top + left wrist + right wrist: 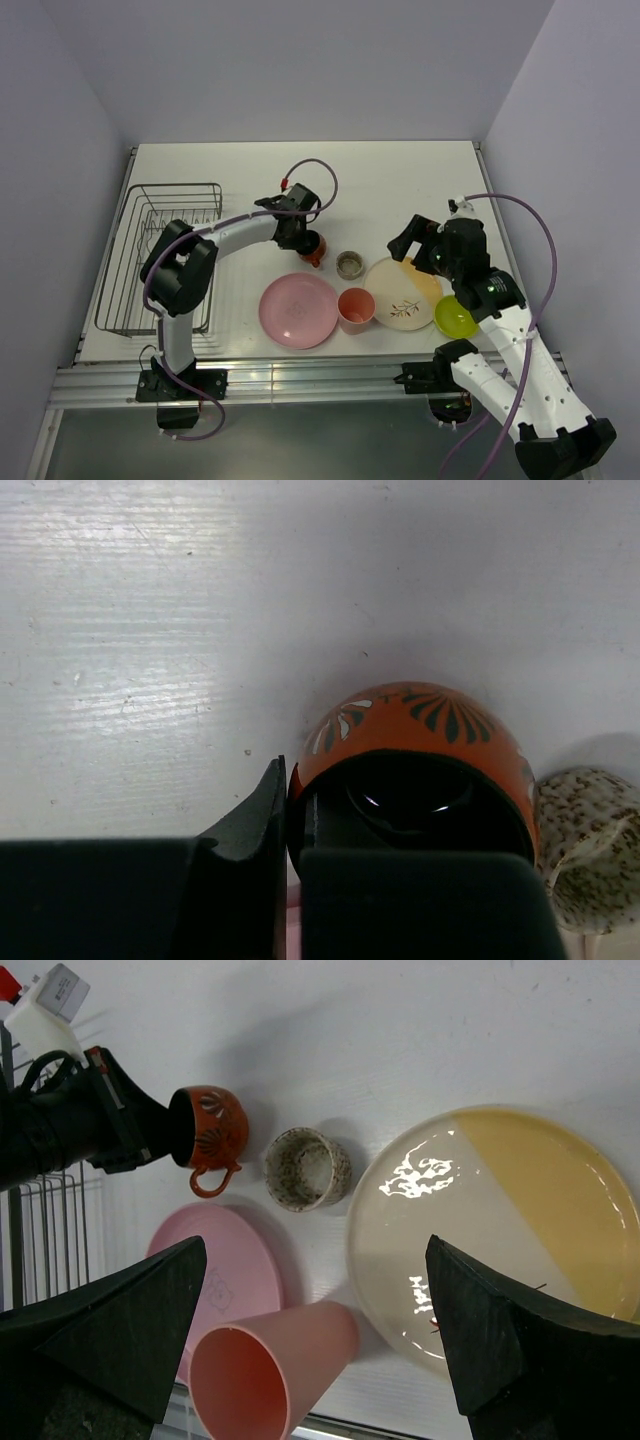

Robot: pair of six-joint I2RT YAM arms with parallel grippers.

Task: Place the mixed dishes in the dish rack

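**Mug gripped at the rim, first dish not yet racked**

The step in hand looks like the pick of the dark red-orange mug (420, 725). The left end effector (295, 825) is narrowed to a pinch on the mug's rim, with one finger outside the wall and the other inside the mouth. The mug's mouth faces back toward this end effector and its handle sticks out to one side. Whether it is clear of the desk (400, 180) I cannot tell.

The small grey-tan speckled cup (590, 840) sits just beside the held mug, on the side away from the dish rack (185, 187). The rack lies well off to this end effector's left, past the arm's own elbow.

By my reading, the next move calls for a lift clear of that neighbouring cup, then a sweep left over the rack's raised rim. The mug then has to come down between the prongs without the thin rim grip slipping.

The right end effector (318, 1260) hangs with its fingers spread wide and holds nothing. Below it are the cream-and-orange plate (500, 1230), the salmon-pink cup (270, 1370) and the pink plate (225, 1260). The lime-green bowl (455, 317) lies behind it, nearer its arm's base.

No dish shows in the rack, though the left arm hides part of it. The mug's glossy dark inside, the speckled cup, the salmon-pink cup and the bowl all look empty
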